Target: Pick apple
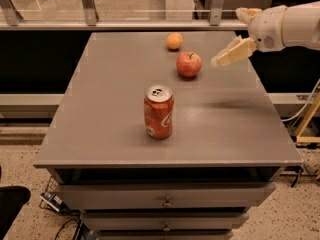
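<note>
The red apple with a short stem sits on the grey table top, toward the far middle. My gripper hangs above the table just right of the apple, a short gap away, reaching in from the right on the white arm. It holds nothing.
A small orange fruit lies behind and left of the apple. A red soda can stands upright nearer the front middle. Drawers sit below the front edge. A rail runs behind the table.
</note>
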You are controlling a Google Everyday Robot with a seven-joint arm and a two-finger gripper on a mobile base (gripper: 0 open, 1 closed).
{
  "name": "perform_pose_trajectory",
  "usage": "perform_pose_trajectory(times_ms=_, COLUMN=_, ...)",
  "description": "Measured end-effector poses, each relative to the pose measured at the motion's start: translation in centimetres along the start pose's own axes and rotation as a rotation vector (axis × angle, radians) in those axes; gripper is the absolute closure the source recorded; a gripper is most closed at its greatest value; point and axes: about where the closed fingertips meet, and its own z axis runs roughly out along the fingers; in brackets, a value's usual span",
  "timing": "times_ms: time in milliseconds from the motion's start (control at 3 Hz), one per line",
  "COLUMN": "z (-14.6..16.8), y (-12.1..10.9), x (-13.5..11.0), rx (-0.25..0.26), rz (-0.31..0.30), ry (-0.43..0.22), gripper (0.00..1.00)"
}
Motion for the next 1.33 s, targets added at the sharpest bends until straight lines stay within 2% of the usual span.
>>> perform_pose_trajectory(times_ms=333, z=0.0, y=0.0, x=0.0, rx=-0.001, rz=-0.001, ry=0.003, gripper=0.0)
perform_pose_trajectory(times_ms=1000, z=4.1, y=1.3, x=3.7, rx=-0.04, rz=0.166, ry=-0.121, gripper=0.0)
perform_pose_trajectory(times_ms=1333, z=5.8, y=2.1, x=5.0, rx=-0.056, rz=0.221, ry=-0.145, gripper=0.0)
